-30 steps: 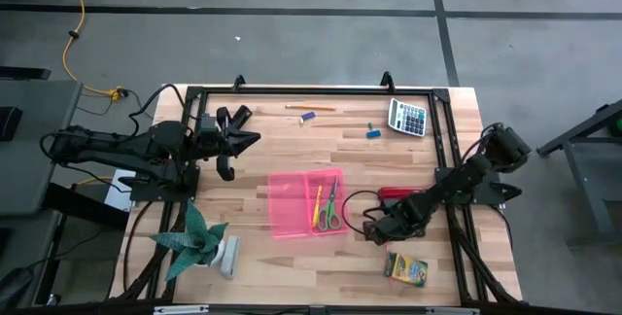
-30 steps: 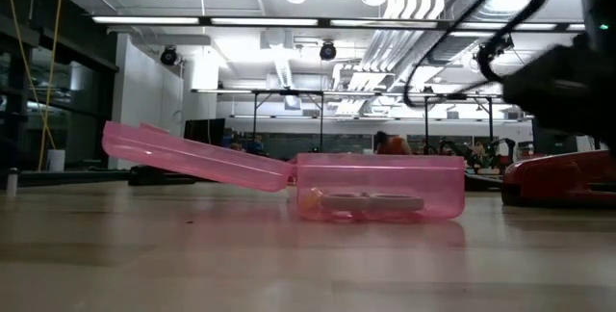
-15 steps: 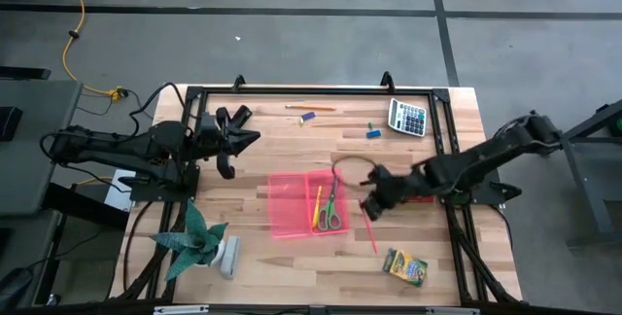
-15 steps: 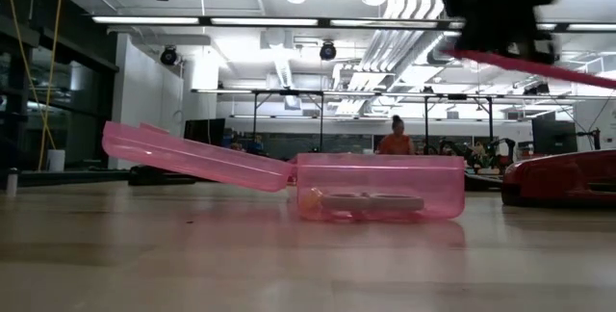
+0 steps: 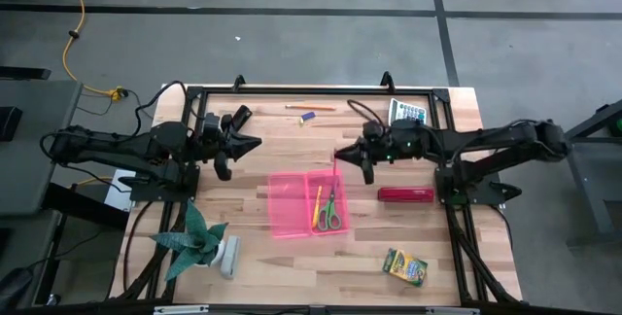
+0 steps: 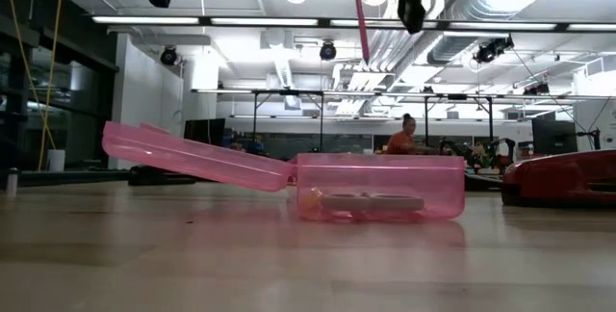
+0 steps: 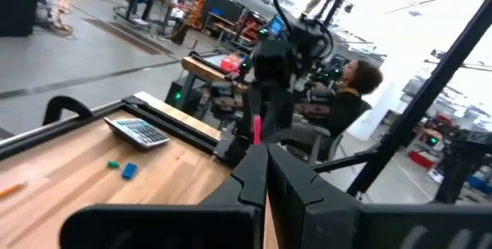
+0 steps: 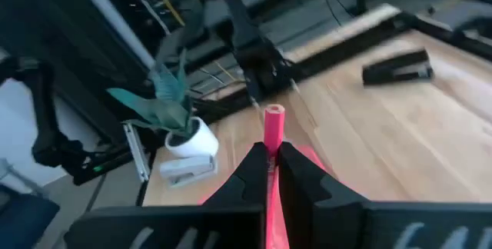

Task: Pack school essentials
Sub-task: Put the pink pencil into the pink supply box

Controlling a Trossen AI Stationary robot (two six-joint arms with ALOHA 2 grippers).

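Your right gripper [image 5: 362, 152] hangs above the tabletop [image 5: 282, 247], just past the far right corner of the open pink case [image 5: 306, 203], its fingers clamped on a pink pencil [image 8: 273, 137]. In the low view that pencil [image 6: 361, 18] hangs nearly upright, high over the case [image 6: 380, 187].

Your left gripper [image 5: 243, 143] waits near the tabletop's left edge, fingers pressed together and holding nothing.

The case lies at the tabletop's middle with its lid [image 5: 289, 205] folded out flat toward the left. Inside its right half lie green-handled scissors [image 5: 330, 208] and a yellow pencil [image 5: 317, 208], side by side.

Near the far edge lie an orange pencil [image 5: 309, 108], a blue eraser [image 5: 309, 116] and a calculator [image 5: 408, 113]. A red stapler [image 5: 406, 194] sits right of the case, and a crayon box [image 5: 405, 267] lies near the front right corner. A potted plant [image 5: 199, 240] stands at the front left corner.
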